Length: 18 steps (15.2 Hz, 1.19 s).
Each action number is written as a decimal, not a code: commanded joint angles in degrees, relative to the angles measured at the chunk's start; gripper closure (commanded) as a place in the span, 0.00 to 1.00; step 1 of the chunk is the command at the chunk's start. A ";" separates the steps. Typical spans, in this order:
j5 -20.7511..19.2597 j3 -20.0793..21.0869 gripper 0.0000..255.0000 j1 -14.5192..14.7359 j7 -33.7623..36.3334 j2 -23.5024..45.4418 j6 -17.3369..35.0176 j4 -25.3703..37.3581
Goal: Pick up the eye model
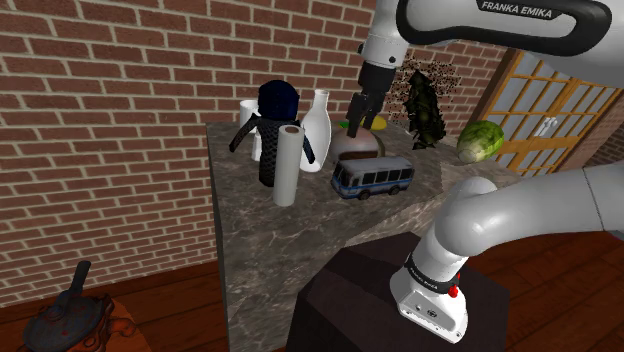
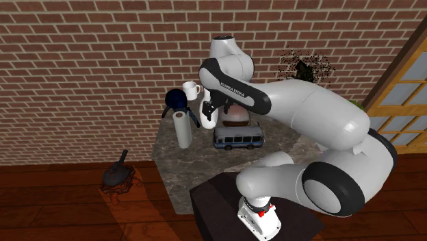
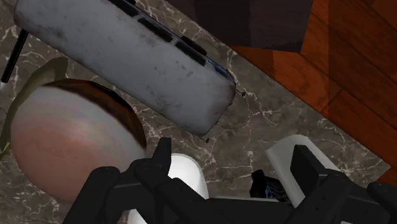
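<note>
Claw (image 1: 360, 120) pointed down over the back part of the table (image 1: 260, 250), fingers apart with nothing between them. In the wrist view the claw (image 3: 232, 156) had a white object and some marbled table top showing in the gap between the two black fingers.

Eye model (image 1: 357, 148): a round ball, pale pink-brown with a darker brown band, sitting on the table just below the claw. Not touched. In the wrist view the eye model (image 3: 70, 140) lay off to one side of the fingers, not between them (so the claw was not centred on it).

Toy bus (image 1: 373, 177), blue and white, stood just in front of the eye model on the stand's side; its grey roof (image 3: 127, 57) ran close alongside the ball. I could not tell whether they touched.

Toward the shoulder view's left of the ball: a white vase (image 1: 317, 130), then an upright paper roll (image 1: 289, 165) nearer the table edge, a dark figure (image 1: 268, 135) with a blue head behind the roll, and a white mug (image 1: 248, 108) at the back.

A green cabbage (image 1: 481, 140) sat well apart, toward the shoulder view's right.

From the second exterior view, the claw (image 2: 207, 111) hung beside the eye model (image 2: 235, 116), with the bus (image 2: 237, 137) in front. A brick wall (image 2: 82, 61) stood behind.
</note>
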 commanded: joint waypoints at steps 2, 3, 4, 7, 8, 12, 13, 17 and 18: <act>-0.27 -0.56 0.00 -1.05 0.76 0.83 1.54 -0.25; -0.53 -1.12 0.00 -2.09 1.52 1.68 3.08 -0.48; -0.78 -1.69 0.00 -3.12 2.28 2.53 4.59 -0.68; -1.46 -3.46 0.00 -6.15 4.56 5.13 9.06 -1.16; -1.67 -4.07 0.00 -7.14 5.31 6.01 10.52 -1.28; -2.31 -6.55 0.00 -11.01 8.29 9.53 16.22 -1.62; -2.44 -7.20 0.00 -11.95 9.02 10.40 17.61 -1.68; -2.74 -9.81 0.00 -15.60 11.89 13.88 23.03 -1.83; -2.77 -10.49 0.00 -16.48 12.59 14.74 24.36 -1.85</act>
